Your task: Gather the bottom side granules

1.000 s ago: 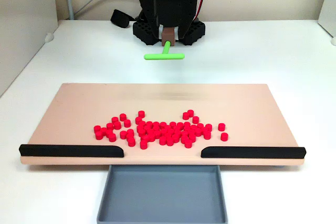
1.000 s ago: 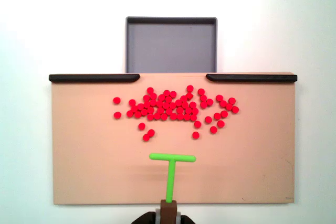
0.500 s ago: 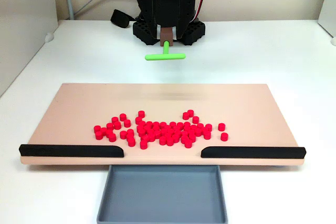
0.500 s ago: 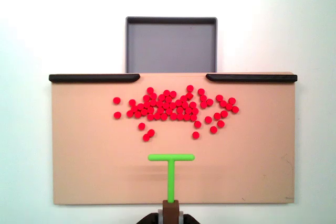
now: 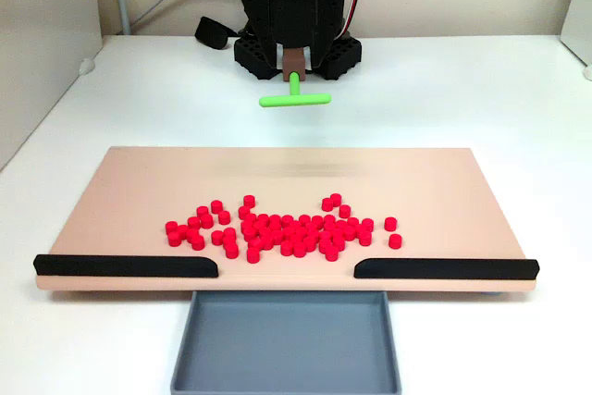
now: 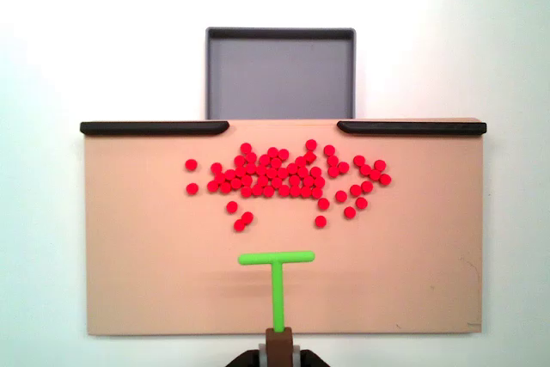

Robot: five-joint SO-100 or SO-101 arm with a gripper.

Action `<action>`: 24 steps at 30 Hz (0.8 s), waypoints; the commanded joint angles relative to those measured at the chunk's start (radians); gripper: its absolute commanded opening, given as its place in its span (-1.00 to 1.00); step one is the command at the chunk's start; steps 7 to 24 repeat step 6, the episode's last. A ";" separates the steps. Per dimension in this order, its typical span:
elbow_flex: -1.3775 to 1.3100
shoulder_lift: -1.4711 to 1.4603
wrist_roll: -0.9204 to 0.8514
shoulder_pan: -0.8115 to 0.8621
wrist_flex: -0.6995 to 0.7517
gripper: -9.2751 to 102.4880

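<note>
Hand point(image 6: 277, 343) clenched on green T-tool point(image 6: 276, 281). Granules point(image 6: 288, 176) lie straight ahead of its crossbar, toward the tray point(image 6: 279, 36); crossbar runs parallel to their row.

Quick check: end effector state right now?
End effector: closed on the green T-shaped tool, crossbar held short of the granules.

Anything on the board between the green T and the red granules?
Nothing visible. In a fixed view from above, bare board lies between the green T-shaped tool and the nearest stray granules; the crossbar does not touch them. The black rails sit beyond the pile.
</note>
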 commanded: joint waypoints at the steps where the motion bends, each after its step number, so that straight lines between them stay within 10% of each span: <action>1: 0.000 0.009 -0.014 0.009 0.000 -0.84; 24: 0.000 0.014 -0.018 0.015 0.000 -0.84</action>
